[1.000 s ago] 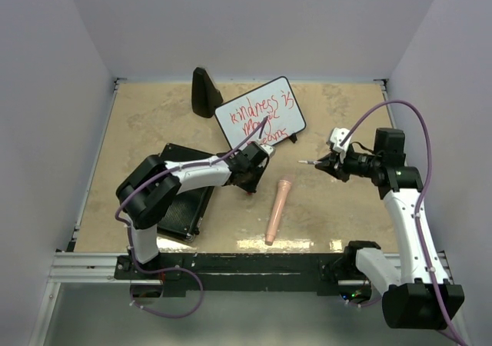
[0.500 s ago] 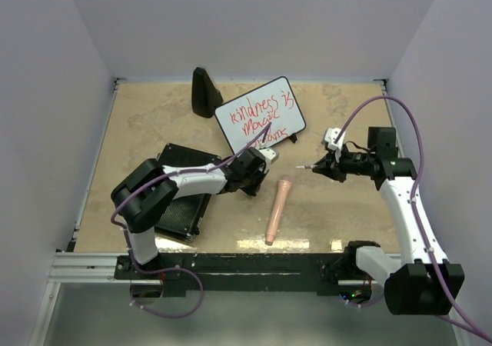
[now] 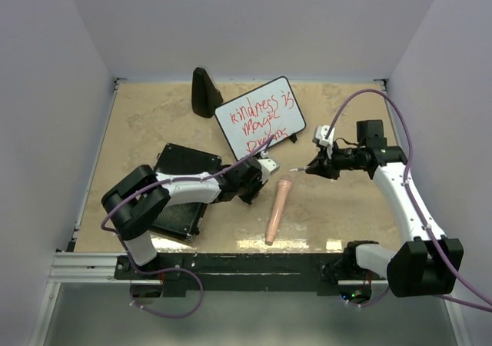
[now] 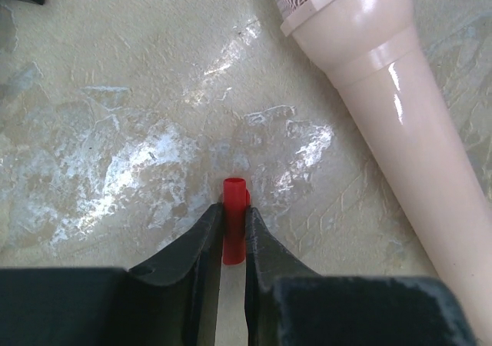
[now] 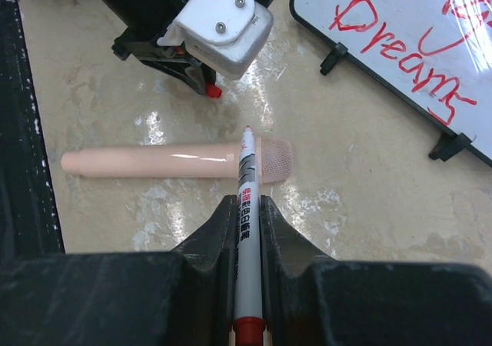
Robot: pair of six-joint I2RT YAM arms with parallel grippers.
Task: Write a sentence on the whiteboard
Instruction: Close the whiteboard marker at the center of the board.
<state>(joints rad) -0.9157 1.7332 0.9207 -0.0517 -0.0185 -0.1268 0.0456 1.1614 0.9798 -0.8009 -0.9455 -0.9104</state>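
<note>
The whiteboard [image 3: 260, 113] stands tilted at the back centre with red writing on it; its lower corner also shows in the right wrist view [image 5: 415, 46]. My right gripper [image 3: 317, 166] is shut on a white marker [image 5: 247, 207] with a red tip, held above the table, right of the board; the tip points left. My left gripper [image 3: 257, 183] is low over the table, below the board, shut on the red marker cap [image 4: 234, 231].
A pink microphone [image 3: 277, 208] lies on the table between the grippers, also in the left wrist view [image 4: 392, 100]. A black flat ribbed case [image 3: 181, 188] lies at the left. A black cone-shaped object [image 3: 204, 92] stands behind the board.
My left gripper has barely moved. My right gripper has moved down and slightly left with the marker.
</note>
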